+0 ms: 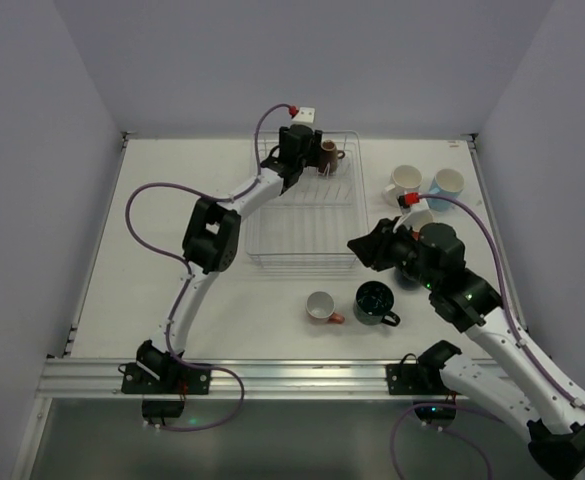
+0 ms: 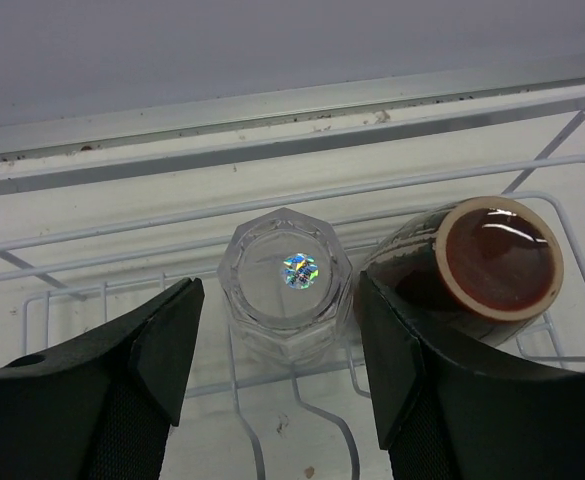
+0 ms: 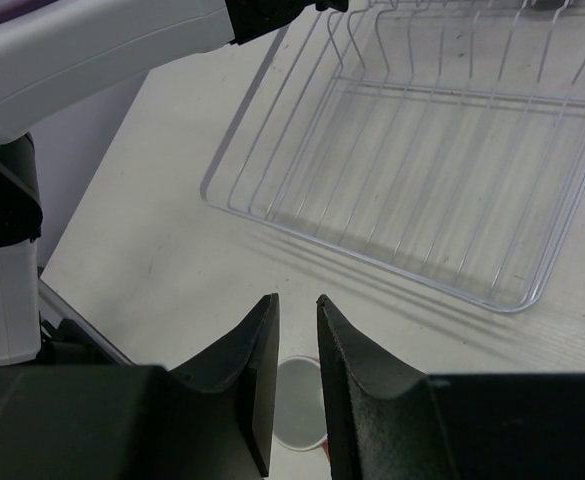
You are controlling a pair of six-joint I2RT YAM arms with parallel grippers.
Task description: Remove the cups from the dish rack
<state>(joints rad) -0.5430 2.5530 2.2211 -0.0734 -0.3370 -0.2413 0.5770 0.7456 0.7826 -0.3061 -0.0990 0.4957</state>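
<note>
The white wire dish rack (image 1: 302,215) stands mid-table. At its back a clear glass (image 2: 285,285) stands upside down among the tines. My left gripper (image 2: 280,300) is open around the glass, one finger on each side, with a thin gap at the left finger (image 2: 167,350). A dark brown cup (image 2: 487,265) leans right beside the right finger. My right gripper (image 3: 297,300) hovers over the table in front of the rack (image 3: 422,130), empty, its jaws a narrow slit apart. A salmon pink cup (image 1: 321,307) and a dark green cup (image 1: 374,302) stand on the table.
A cream-white cup (image 1: 404,181) and a light blue cup (image 1: 447,183) stand at the back right. Another cup (image 1: 419,220) is partly hidden behind my right arm. The left arm (image 1: 212,235) stretches along the rack's left side. Walls enclose the table.
</note>
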